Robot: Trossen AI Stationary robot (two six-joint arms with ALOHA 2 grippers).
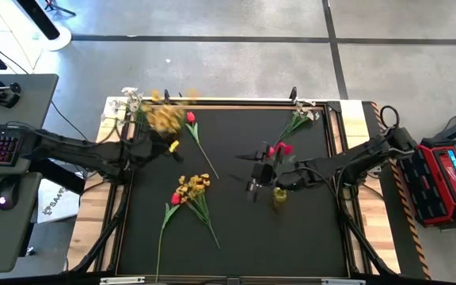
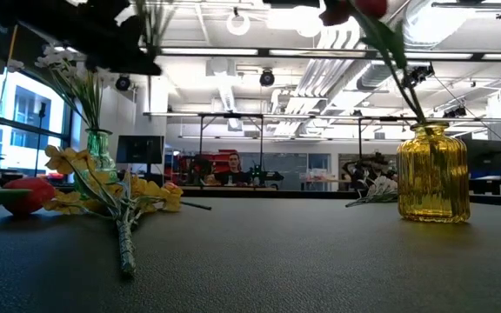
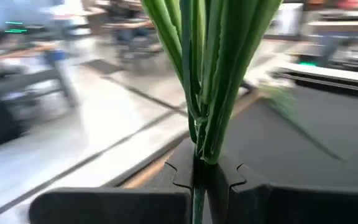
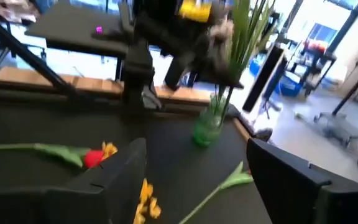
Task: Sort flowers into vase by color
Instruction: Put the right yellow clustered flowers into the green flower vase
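We log the bench first. Left gripper, jaws clamped on a yellow bunch, hovers beside the green vase; we judge insertion under way, needing stems lowered into its neck. Right gripper, jaws apart and empty, waits near the yellow vase. Loose flowers lie between the vases.

- Left end effector: blurred in the high view, along with the yellow bunch beside it.
- Green stems: heads cut off by the left wrist view's edge.
- Yellow vase: its red blooms cut off at the low view's edge.
- Person far behind the counter: too small to tell detail.
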